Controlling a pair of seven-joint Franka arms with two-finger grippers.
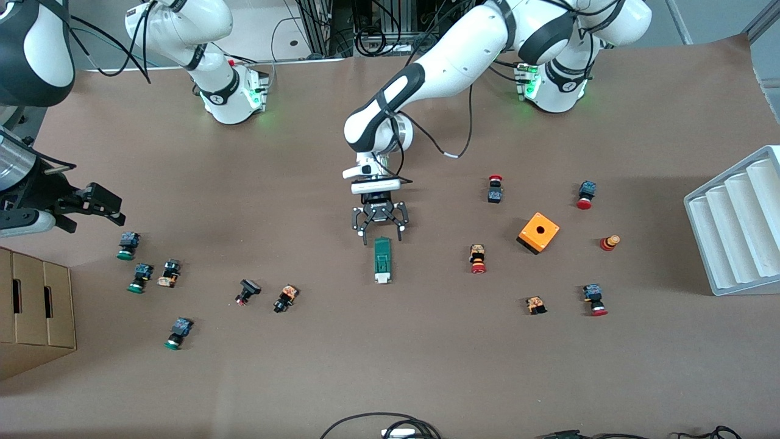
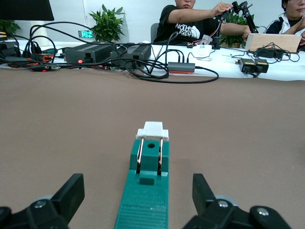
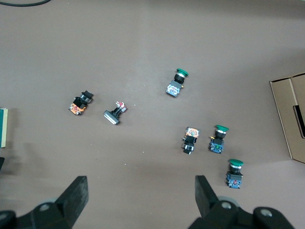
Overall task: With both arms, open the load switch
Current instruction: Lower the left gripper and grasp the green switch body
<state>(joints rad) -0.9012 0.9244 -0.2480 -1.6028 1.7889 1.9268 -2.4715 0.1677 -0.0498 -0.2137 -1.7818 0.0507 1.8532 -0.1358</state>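
Brown tabletop: load switch at centre is straddled by left gripper, spread wide; right gripper is held wide at frame's left edge

Load switch mid-table; left end effector over its base-side end.

Load switch, narrow dark-green block with a white piece at the end nearer to the front camera, lying flat on the brown table, near the middle, long axis toward the camera
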